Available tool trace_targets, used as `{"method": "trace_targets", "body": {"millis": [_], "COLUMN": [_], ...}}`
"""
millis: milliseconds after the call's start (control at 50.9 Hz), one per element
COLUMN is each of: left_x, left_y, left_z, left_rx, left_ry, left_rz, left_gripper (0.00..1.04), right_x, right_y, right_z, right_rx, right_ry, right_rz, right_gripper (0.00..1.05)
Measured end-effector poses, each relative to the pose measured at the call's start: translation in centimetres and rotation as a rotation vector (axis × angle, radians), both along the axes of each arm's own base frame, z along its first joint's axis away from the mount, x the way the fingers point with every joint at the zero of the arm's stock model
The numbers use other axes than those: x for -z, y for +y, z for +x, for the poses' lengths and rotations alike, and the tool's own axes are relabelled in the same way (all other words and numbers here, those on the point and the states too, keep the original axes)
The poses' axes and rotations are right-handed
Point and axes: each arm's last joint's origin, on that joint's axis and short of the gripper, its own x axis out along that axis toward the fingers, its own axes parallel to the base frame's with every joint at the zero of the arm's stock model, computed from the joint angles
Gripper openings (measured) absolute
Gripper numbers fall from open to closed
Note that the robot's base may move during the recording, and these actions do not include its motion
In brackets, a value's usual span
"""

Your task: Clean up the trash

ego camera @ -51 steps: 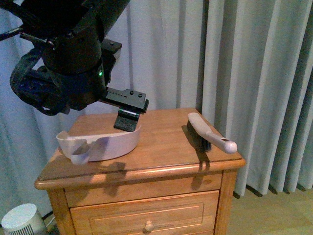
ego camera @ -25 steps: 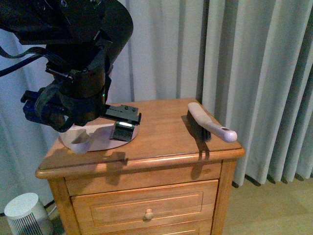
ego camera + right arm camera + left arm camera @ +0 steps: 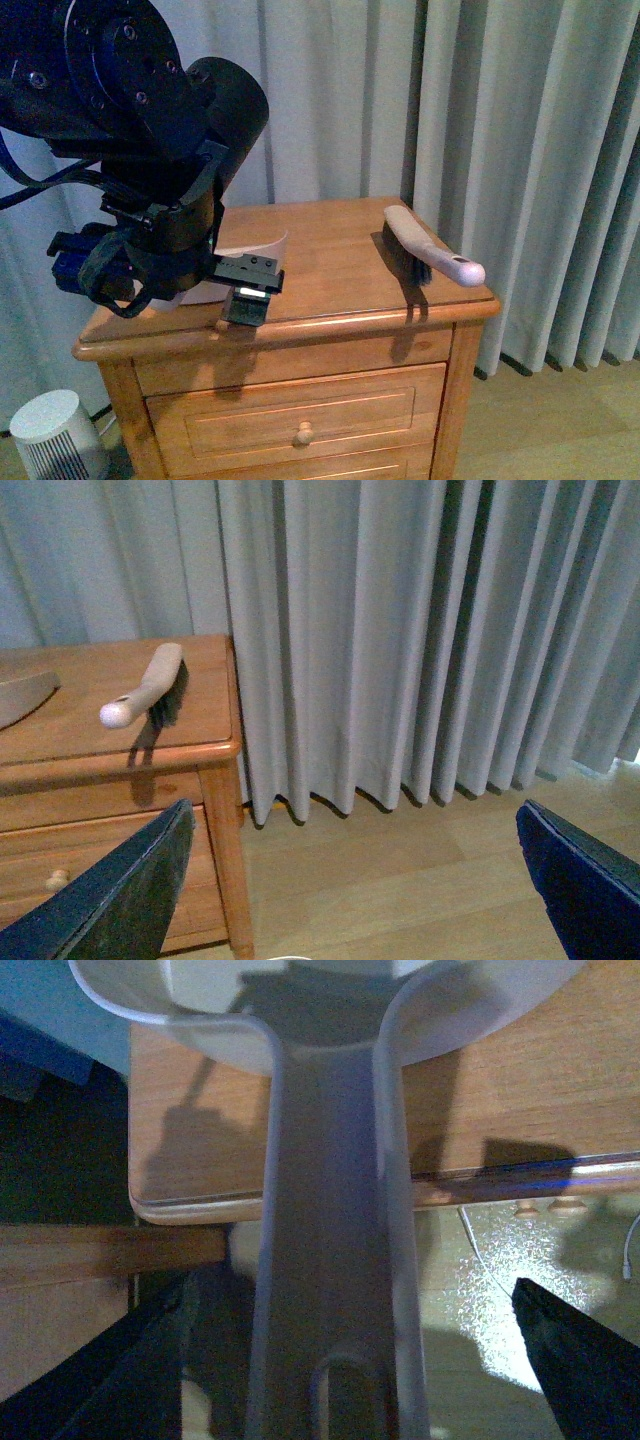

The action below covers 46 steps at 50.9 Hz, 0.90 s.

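Straddling the handle of the beige dustpan [image 3: 320, 1000], the left gripper [image 3: 350, 1300] stands wide open at the front left of the nightstand [image 3: 330, 265]; its dark fingers [image 3: 575, 1360] show on either side of the handle with a clear gap to it on both sides, so it has hold of nothing; the pan's scoop rests on the nightstand's wooden top, while the handle juts out past the top's front edge, over the floor; in the front view the bulky black left arm [image 3: 140, 130] hides most of the scoop, only a pale curved piece of its rim showing just behind the gripper; a brush [image 3: 425, 258] with a pale handle and dark bristles lies on the nightstand's top along its right side, well apart from the dustpan, its rounded handle end toward the front right corner; the right gripper [image 3: 352, 815] hangs off to the right of the nightstand, above bare wooden floor, its jaws spread wide with nothing between them; grey pleated curtains [image 3: 520, 150] hang behind and to the right of the nightstand; a white ribbed appliance [image 3: 50, 440] sits on the floor by the nightstand's front left leg; where the trash lies cannot be told from these views.
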Motion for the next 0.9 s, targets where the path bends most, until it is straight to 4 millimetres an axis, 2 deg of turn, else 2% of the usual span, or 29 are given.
{"method": "trace_targets", "body": {"millis": [295, 393, 530, 707, 806, 904], "left_x": [0.0, 0.3, 0.7, 0.1, -0.8, -2.8], "left_y": [0.0, -0.1, 0.0, 0.1, 0.1, 0.2], "left_z": [0.2, 0.1, -0.2, -0.6, -0.9, -1.6], "left_rx": [0.001, 0.010, 0.019, 0.036, 0.048, 0.061], "left_ry": [-0.027, -0.043, -0.055, -0.099, -0.156, -0.259], "left_rz": [-0.002, -0.005, -0.003, -0.014, -0.028, -0.048], "left_gripper": [0.51, 0.29, 0.27, 0.27, 0.27, 0.27], "right_x": [0.0, 0.0, 0.0, 0.0, 0.0, 0.0], "right_y": [0.0, 0.0, 0.0, 0.0, 0.0, 0.0], "right_z": [0.0, 0.0, 0.0, 0.0, 0.0, 0.0], "right_rx": [0.000, 0.000, 0.000, 0.000, 0.000, 0.000], "right_ry": [0.000, 0.000, 0.000, 0.000, 0.000, 0.000], "right_rz": [0.000, 0.000, 0.000, 0.000, 0.000, 0.000], "right_gripper": [0.97, 0.97, 0.97, 0.97, 0.97, 0.97]}}
